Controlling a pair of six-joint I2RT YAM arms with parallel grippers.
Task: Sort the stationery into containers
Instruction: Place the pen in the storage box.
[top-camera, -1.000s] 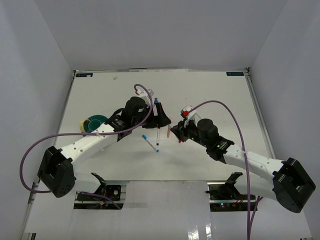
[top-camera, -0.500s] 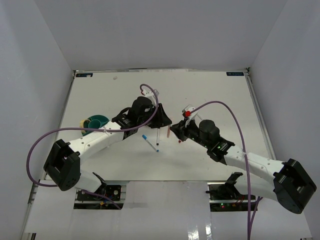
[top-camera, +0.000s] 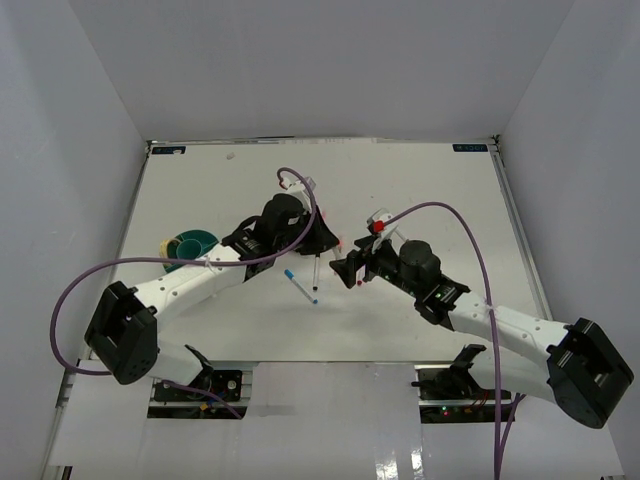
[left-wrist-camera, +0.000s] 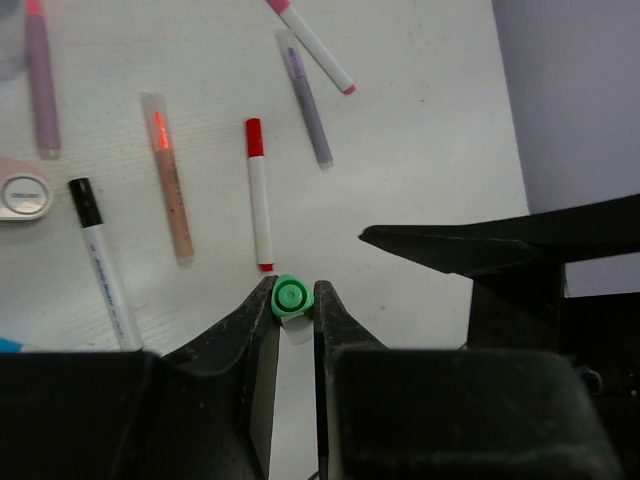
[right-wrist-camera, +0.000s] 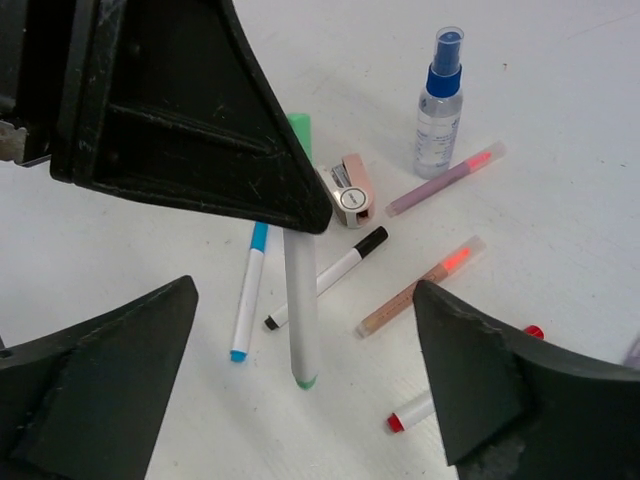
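Marker (right-wrist-camera: 300, 300), white barrel, green ends

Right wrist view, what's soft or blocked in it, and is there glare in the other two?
Right wrist view: its own fingers loom dark and soft at the bottom corners, pens beyond are crisp. Left wrist view: even light, no glare, green-capped marker sharp. Top view: flat light, faint shadows.

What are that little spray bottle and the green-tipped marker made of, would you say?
The spray bottle looks like clear, glossy plastic: you can see through its body, and the pump collar is opaque blue. Glass cannot be ruled out. The green-tipped marker, held in the left gripper, is probably smooth plastic, going by the soft sheen on its white barrel and its green ends.
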